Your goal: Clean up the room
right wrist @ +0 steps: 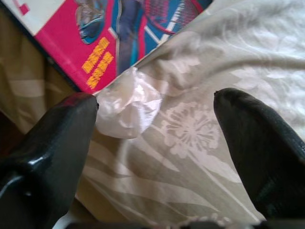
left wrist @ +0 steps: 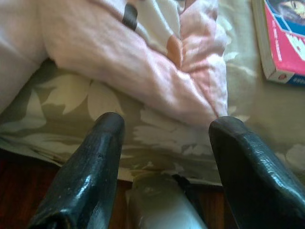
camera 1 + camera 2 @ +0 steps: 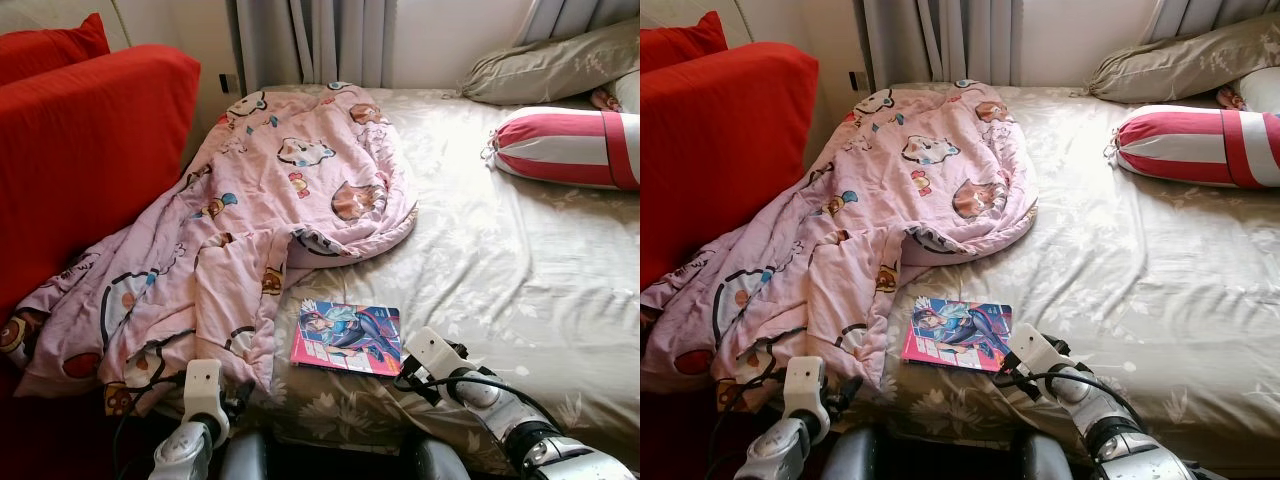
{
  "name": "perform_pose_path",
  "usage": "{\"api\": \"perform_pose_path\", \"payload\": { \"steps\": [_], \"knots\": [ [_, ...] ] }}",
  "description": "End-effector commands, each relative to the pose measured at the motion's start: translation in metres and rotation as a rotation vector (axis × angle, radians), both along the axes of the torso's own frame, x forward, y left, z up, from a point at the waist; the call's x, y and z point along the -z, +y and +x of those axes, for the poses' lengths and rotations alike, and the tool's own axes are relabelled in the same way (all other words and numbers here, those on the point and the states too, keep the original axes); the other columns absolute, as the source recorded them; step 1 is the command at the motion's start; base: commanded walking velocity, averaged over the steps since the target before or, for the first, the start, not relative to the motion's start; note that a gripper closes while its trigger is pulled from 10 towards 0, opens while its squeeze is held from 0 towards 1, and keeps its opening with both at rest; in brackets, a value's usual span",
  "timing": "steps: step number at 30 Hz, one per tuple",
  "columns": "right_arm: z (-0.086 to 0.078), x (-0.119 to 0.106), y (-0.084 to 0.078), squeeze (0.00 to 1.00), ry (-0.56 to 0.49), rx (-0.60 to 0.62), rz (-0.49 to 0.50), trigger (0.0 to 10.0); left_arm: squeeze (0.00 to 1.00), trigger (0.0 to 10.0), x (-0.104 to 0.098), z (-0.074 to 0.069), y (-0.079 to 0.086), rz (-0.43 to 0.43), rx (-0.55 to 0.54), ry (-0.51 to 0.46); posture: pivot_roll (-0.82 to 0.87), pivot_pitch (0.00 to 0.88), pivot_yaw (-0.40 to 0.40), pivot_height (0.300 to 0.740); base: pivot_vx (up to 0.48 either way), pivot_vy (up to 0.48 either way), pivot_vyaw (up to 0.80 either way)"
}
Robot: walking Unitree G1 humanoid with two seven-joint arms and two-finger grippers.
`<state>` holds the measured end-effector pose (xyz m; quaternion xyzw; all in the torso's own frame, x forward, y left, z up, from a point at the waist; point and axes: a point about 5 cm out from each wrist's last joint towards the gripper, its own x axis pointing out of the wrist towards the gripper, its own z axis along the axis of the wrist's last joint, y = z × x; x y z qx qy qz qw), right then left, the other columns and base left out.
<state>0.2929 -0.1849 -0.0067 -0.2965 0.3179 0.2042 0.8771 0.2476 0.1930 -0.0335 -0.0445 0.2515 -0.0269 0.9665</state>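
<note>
A pink cartoon-print blanket lies rumpled across the left side of the bed and hangs over its front edge. A colourful book lies flat on the beige floral sheet near the front edge. My left gripper is open just off the bed's edge, facing the blanket's hanging corner. My right gripper is open low over the sheet, right of the book. A small crumpled white wad lies by the book's corner, near one finger.
A red sofa stands against the bed's left side. A red-and-white bolster and a beige pillow lie at the back right. Grey curtains hang behind the bed.
</note>
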Motion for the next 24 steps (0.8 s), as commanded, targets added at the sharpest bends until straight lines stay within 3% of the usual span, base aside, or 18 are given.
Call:
{"api": "perform_pose_path", "payload": {
  "steps": [1, 12, 14, 15, 16, 18, 20, 24],
  "knots": [
    [0.0, -0.001, 0.002, 0.0, -0.008, -0.006, 0.011, 10.0, 0.0, 10.0, 0.001, -0.005, 0.004, 0.01, 0.005, -0.006, 0.17, 0.002, -0.009, 0.584, 0.0, 0.0, 0.0],
    [-0.004, 0.004, 0.004, 0.0, -0.024, 0.037, 0.032, 10.0, 0.0, 10.0, 0.007, -0.018, 0.013, 0.03, 0.014, -0.009, 0.19, 0.009, 0.016, 0.584, 0.0, 0.0, 0.0],
    [0.0, 0.0, -0.001, 0.0, -0.072, 0.117, 0.074, 10.0, 0.0, 10.0, 0.003, -0.018, 0.017, 0.043, 0.015, -0.04, 0.18, 0.01, 0.017, 0.584, 0.0, 0.0, 0.0],
    [0.003, -0.005, -0.003, 0.0, -0.114, 0.163, 0.105, 10.0, 0.0, 10.0, 0.0, -0.016, 0.019, 0.047, 0.014, -0.069, 0.18, 0.014, 0.016, 0.584, 0.0, 0.0, 0.0],
    [0.009, -0.013, -0.007, 0.0, -0.188, 0.262, 0.2, 10.0, 0.0, 10.0, -0.01, -0.003, 0.02, 0.054, 0.01, -0.124, 0.18, 0.015, 0.015, 0.584, 0.0, 0.0, 0.0],
    [0.015, -0.024, -0.013, 0.0, -0.296, 0.373, 0.3, 10.0, 0.0, 10.0, -0.026, 0.014, 0.019, 0.053, 0.001, -0.209, 0.18, 0.022, 0.014, 0.584, 0.0, 0.0, 0.0],
    [0.016, -0.026, -0.015, 0.0, -0.321, 0.387, 0.317, 10.0, 0.0, 10.0, -0.029, 0.017, 0.019, 0.049, -0.002, -0.23, 0.18, 0.028, 0.012, 0.584, 0.0, 0.0, 0.0],
    [0.018, -0.041, -0.014, 0.0, -0.479, 0.419, 0.454, 10.0, 0.0, 10.0, -0.05, 0.034, 0.016, 0.04, -0.013, -0.357, 0.17, 0.046, 0.009, 0.584, 0.0, 0.0, 0.0]
  ]
}}
